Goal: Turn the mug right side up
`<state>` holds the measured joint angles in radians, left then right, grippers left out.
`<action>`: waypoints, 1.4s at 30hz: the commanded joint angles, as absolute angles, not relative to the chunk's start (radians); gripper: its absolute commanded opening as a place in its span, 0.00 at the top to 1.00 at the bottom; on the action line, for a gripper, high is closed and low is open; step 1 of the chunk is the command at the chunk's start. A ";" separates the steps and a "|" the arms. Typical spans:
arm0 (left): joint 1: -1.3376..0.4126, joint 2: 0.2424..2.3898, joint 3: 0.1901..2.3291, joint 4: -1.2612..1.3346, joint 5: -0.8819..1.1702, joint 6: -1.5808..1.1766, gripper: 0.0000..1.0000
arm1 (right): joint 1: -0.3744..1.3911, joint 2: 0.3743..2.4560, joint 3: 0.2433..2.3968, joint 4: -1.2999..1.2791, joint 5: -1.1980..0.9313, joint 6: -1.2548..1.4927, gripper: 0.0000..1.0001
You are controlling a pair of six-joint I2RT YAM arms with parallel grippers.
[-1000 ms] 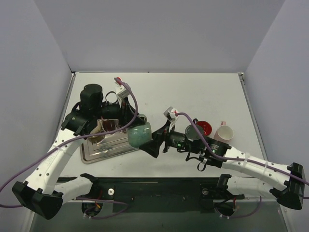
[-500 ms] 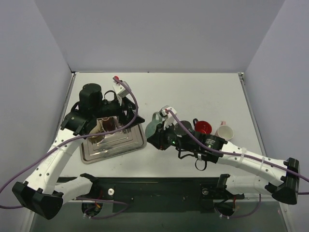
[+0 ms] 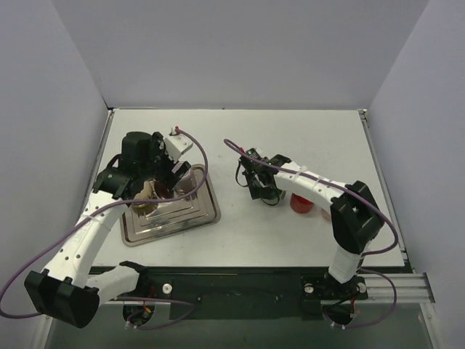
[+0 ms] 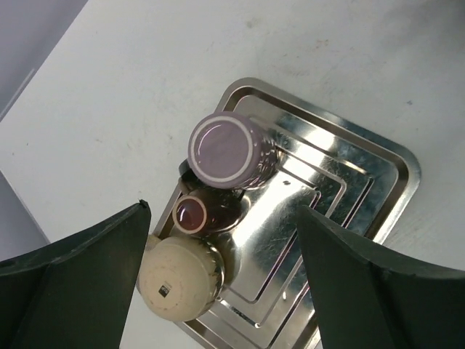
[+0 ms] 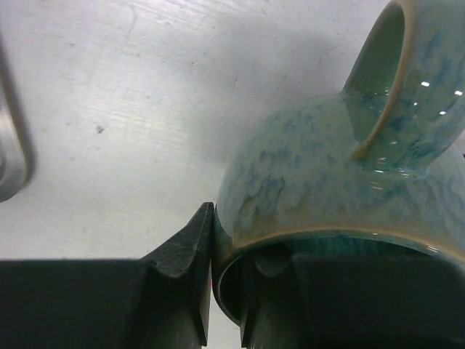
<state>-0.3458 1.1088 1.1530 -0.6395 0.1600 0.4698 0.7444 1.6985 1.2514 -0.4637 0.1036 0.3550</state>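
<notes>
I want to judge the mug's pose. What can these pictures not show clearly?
Right wrist view: mug cut off at the right edge; right pincer hides its inside.
Top view: that pincer covers the mug; arm half hides red cup.
Left wrist view: bottom edge cuts the tray.

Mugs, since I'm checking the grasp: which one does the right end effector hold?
The blue-green mug, its rim pinched by the right end effector; the lavender cup, maroon cup and cream cup sit upside down on the tray.

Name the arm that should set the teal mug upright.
Right. The right gripper is clamped on the rim of the teal mug, one finger inside, one outside. The left gripper hangs open over the tray of cups, away from the mug.
</notes>
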 commanded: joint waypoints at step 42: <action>-0.233 1.512 1.141 -0.276 0.058 -0.005 0.06 | 0.652 1.206 1.073 -0.475 0.113 0.342 0.06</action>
